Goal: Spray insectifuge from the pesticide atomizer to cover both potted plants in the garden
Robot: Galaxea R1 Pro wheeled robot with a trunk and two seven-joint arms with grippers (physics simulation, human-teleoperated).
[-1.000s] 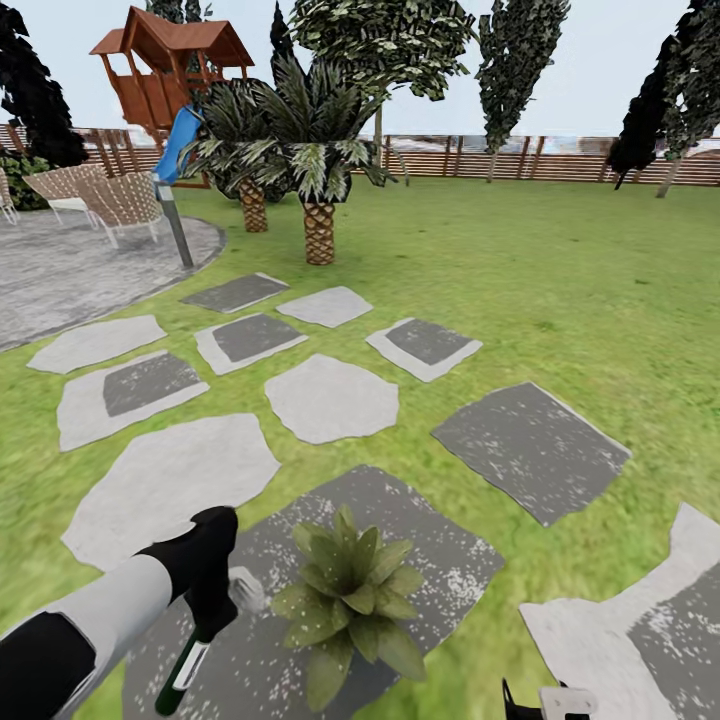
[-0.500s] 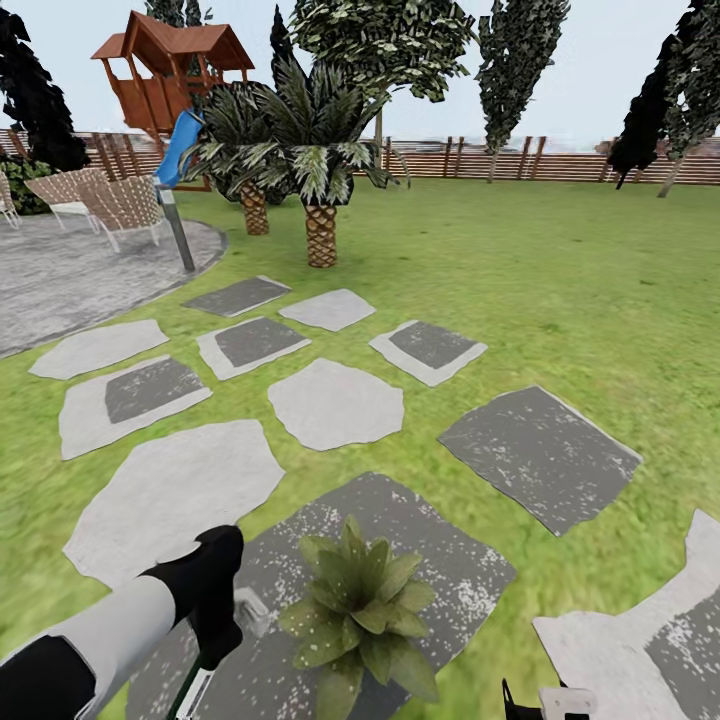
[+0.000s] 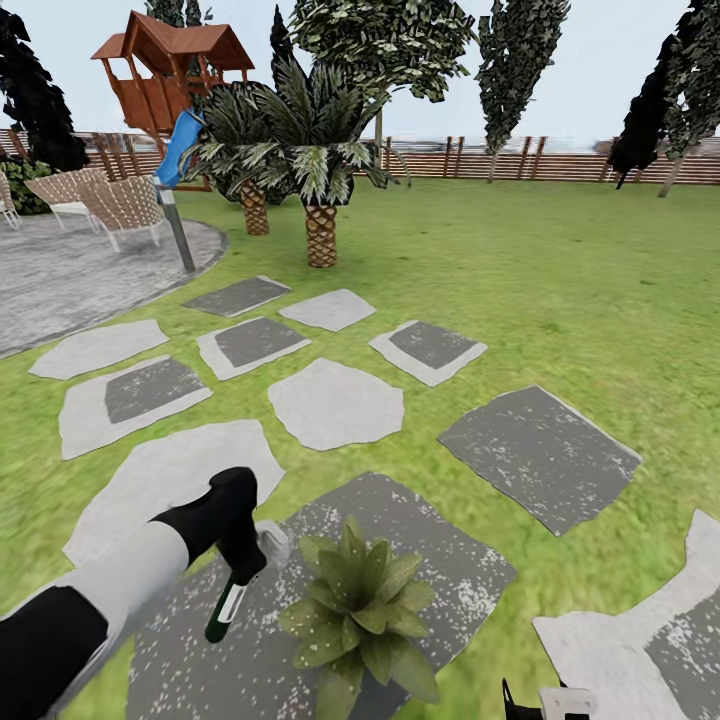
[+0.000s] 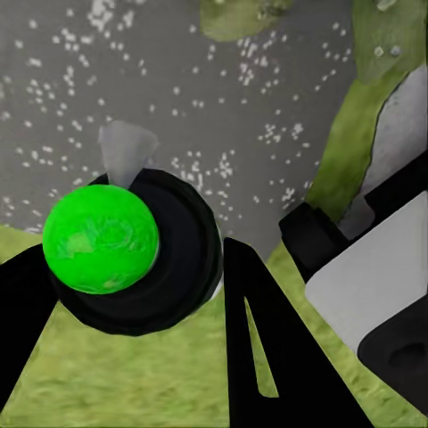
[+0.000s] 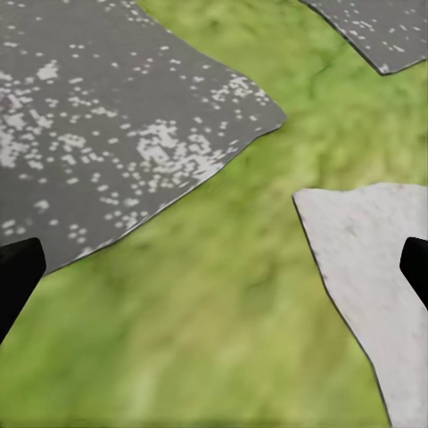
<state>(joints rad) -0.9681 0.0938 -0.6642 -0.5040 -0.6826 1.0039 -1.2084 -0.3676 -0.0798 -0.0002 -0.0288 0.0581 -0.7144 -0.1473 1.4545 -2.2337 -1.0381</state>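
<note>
My left gripper (image 3: 243, 562) is shut on the pesticide atomizer (image 3: 226, 604), a dark green and white body hanging tilted below the fingers. Its pale grey nozzle (image 3: 273, 545) points toward a potted plant (image 3: 360, 606), a low rosette of mottled green leaves on a dark grey stepping stone (image 3: 440, 560). In the left wrist view the atomizer (image 4: 101, 239) shows a bright green top in a black ring, held between the black fingers (image 4: 259, 339), and plant leaves (image 4: 239, 14) lie beyond it. My right gripper (image 5: 214, 272) hangs open over grass, its fingertips (image 5: 14, 276) far apart.
Grey and white stepping stones (image 3: 335, 402) spread over the lawn ahead. Two palms (image 3: 320, 230) stand farther off, with a wooden play tower (image 3: 170, 70), chairs (image 3: 120, 205) on a paved circle at the left, and a slatted fence (image 3: 520, 165) at the back.
The view first shifted slightly. Since then my left gripper has risen and moved forward and right with the atomizer, bringing the nozzle closer to the plant.
</note>
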